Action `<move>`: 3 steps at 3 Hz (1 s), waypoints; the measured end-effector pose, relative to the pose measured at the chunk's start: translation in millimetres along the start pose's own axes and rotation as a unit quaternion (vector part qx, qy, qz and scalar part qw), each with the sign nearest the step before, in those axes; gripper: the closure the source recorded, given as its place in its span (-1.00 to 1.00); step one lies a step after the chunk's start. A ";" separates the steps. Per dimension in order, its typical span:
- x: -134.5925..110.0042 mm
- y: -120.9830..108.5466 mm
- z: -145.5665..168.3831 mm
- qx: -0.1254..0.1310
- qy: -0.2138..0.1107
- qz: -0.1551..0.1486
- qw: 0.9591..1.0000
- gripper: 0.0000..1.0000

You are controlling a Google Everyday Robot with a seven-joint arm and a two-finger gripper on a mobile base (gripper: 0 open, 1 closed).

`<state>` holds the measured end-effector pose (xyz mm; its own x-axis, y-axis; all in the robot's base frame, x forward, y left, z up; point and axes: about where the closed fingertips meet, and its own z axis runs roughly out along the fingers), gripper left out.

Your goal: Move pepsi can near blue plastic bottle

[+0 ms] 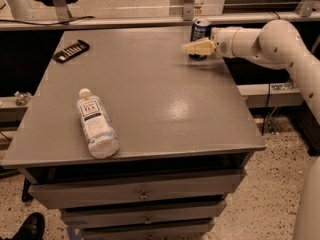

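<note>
Pepsi can (201, 28): upright at the 1 o'clock corner of the surface (150, 94).
Gripper (186, 48): reaching in from 3 o'clock, low, just in front of the can. Its fingers (199, 47) are apart and closing.
Blue plastic bottle (96, 124): lying at 8 o'clock, cap toward 12, well apart from the can.

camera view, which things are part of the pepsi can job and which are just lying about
Job: pepsi can, upright, far right edge; blue plastic bottle, on its side, front left; gripper, at the can.
Lying about: black remote, far left corner.
</note>
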<state>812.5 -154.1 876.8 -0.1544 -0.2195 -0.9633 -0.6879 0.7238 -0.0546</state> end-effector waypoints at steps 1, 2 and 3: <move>3.9 -0.3 -0.5 0.003 0.001 0.004 1.000 -0.19; 5.7 1.9 -9.4 0.008 0.003 0.008 1.000 0.28; -8.1 13.0 -22.0 -0.001 -0.007 0.009 1.000 0.74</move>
<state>789.2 -157.3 889.7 -0.1573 -0.1971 -0.9677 -0.6866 0.7261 -0.0362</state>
